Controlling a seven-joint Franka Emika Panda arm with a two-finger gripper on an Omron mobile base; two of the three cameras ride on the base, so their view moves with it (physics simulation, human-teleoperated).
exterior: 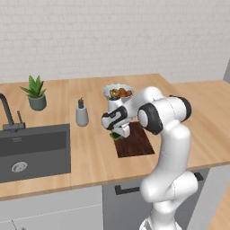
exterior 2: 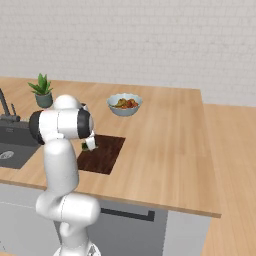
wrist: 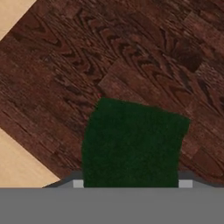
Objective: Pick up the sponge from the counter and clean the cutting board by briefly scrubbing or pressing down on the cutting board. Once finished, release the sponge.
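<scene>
We see the pincer (exterior: 120, 132) pointing down over the far-left part of the cutting board (exterior: 137, 144), and in the hand view its two fingertips (wrist: 78, 183) sit on either side of the sponge (wrist: 133, 146), clamped on it. The sponge shows its dark green face toward the hand camera and lies over the dark reddish-brown grain of the board; whether it actually presses on the wood or hangs just above it, we cannot tell. From the left base view a small green patch of the sponge shows under the hand, right at the board's left edge, and from the right base view the same green bit sits at the board's far-left corner, partly hidden by the pincer's fingers. The board lies flat on the tabletop (exterior: 90, 148), its long side running away from the robot, and light tan wood shows past two of its edges in the hand view. Just behind the board stands a pale bowl (exterior 2: 124, 106) filled with fruit, close to the board's far end but apart from it. To the left of the hand a grey soap dispenser (exterior: 81, 113) stands upright on the tabletop, between the board and the dark grey sink (exterior: 33, 152). A dark tap (exterior: 9, 116) rises at the sink's back edge, and a green potted plant (exterior: 35, 93) stands behind it near the white brick wall (exterior: 112, 36).
</scene>
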